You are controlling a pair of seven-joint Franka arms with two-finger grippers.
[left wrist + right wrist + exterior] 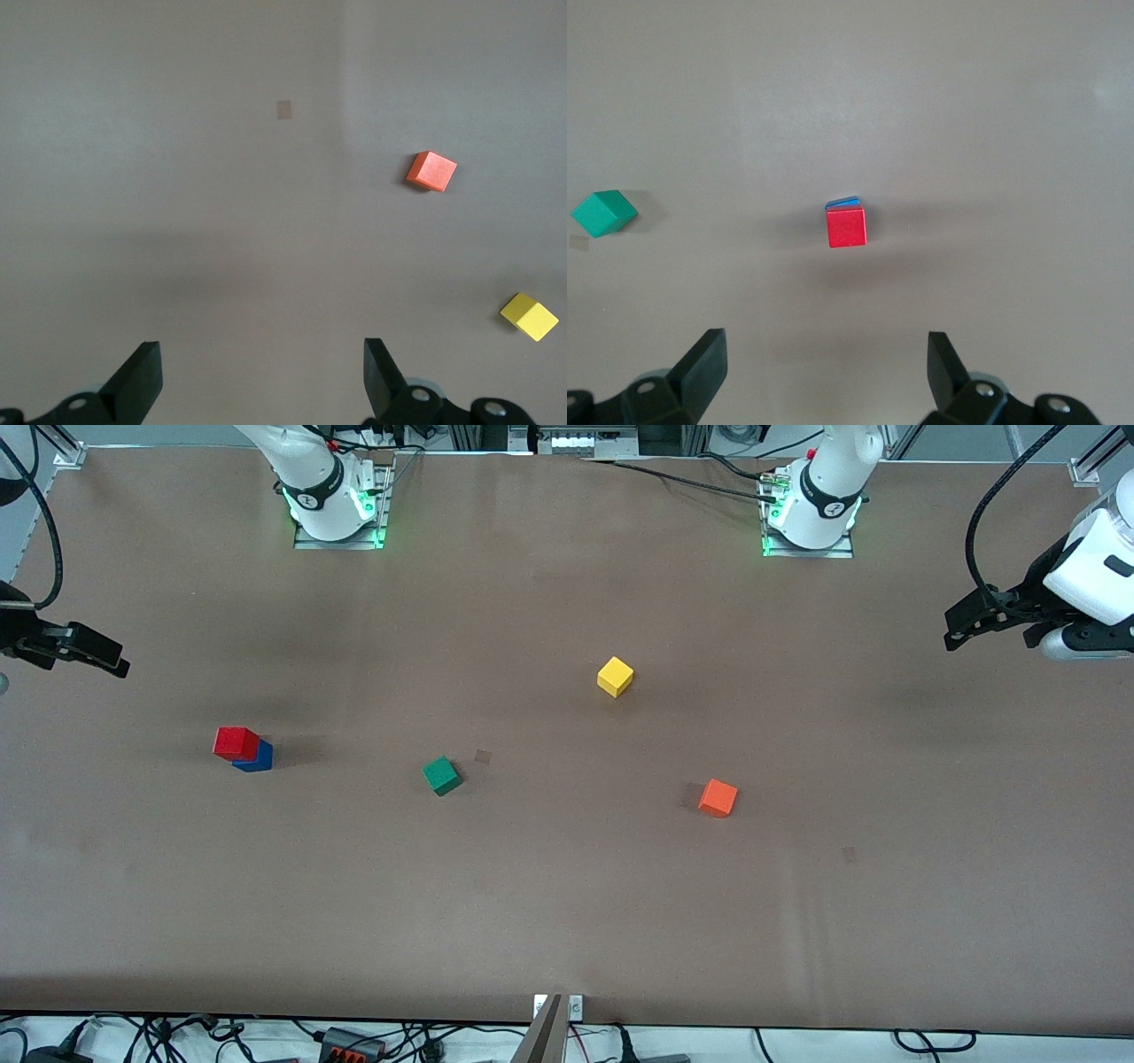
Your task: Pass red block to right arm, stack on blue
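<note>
Two cubes are sitting stacked toward the right arm's end of the table (567,921): the red block (236,742) is resting on the blue block (260,758), slightly offset, so the stack looks finished. Both claws are hanging released and empty, the right gripper (824,363) above the stack and the left gripper (261,372) at its own end; best is leaving the pile untouched. Green cube (441,775), yellow cube (615,677) and orange cube (718,798) are lying well apart from the stack, blocking nothing.

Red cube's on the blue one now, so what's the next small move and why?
Probably none beyond holding both arms back: the red block sits on the blue, slightly offset. The right pincer and left pincer are open, empty, at the table's ends.
</note>
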